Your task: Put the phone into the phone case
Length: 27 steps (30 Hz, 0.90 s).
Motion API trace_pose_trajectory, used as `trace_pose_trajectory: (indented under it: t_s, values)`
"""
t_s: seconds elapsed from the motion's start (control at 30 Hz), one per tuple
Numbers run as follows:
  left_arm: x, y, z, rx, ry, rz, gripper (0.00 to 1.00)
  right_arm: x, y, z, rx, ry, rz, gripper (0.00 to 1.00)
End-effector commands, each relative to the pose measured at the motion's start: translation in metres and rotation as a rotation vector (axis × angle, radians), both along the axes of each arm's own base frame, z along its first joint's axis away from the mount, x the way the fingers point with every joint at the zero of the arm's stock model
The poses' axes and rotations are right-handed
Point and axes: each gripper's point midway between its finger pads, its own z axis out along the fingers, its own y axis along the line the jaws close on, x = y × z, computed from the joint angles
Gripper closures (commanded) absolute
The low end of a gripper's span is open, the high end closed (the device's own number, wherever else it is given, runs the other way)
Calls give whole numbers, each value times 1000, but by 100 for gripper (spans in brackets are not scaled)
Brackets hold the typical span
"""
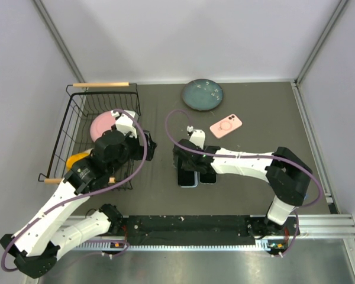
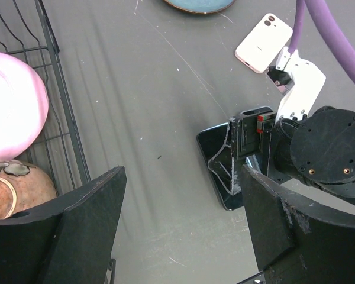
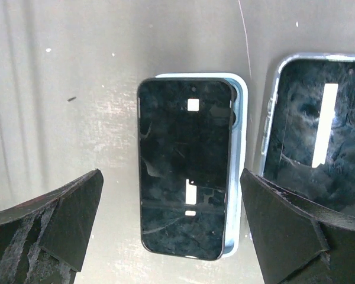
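**Phone lying on its case, both sets of fingers standing open**

The right fingers [image 3: 296, 231] are hanging wide apart directly over the phone [image 3: 185, 168] and are gripping nothing. In the right wrist view one finger is showing at the lower left and the other at the lower right, with the phone lying between them on the bench [image 1: 260, 106] below, touched by neither. The phone is resting screen up on the light-blue case [image 3: 242, 154]. The case's rim is showing along the phone's top and right edges, so the phone is sitting shifted to one side. Whether it is pressed in I cannot tell. Just beside it on the right, a second phone [image 3: 316, 136] is lying in a clear cover.

The left fingers [image 2: 65, 231] are also standing well open and empty, hovering over bare bench beside the wire basket [image 1: 71, 118], apart from the phone. A pink case [image 1: 226, 125] is lying farther back, near a teal plate [image 1: 203, 94].
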Motion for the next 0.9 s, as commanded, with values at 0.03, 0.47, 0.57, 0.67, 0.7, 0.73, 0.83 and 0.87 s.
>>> trace_pose_trajectory:
  t_s: [0.03,0.47,0.57,0.67,0.7,0.73,0.83,0.87]
  values:
    - [1,-1,18,-39,-57,-8,17,12,11,11,-65,-61,69,1]
    - [-1,1,21,-43,-67,-5,17,16,4,-8,-139,-43,58,1]
    - [0,1,21,-44,-68,-4,17,15,3,-13,-147,-32,62,1]
    - [-1,2,22,-45,-71,-5,17,14,3,-20,-151,-16,63,1]
    - [-1,3,23,-46,-74,-2,17,13,3,-23,-156,-9,65,1]
    - [-1,4,23,-47,-77,1,17,13,3,-24,-158,-9,66,1]
    - [-1,6,22,-39,-78,11,17,13,3,-31,-169,7,71,3]
    - [-1,6,23,-42,-82,10,17,13,2,-32,-174,11,75,4]
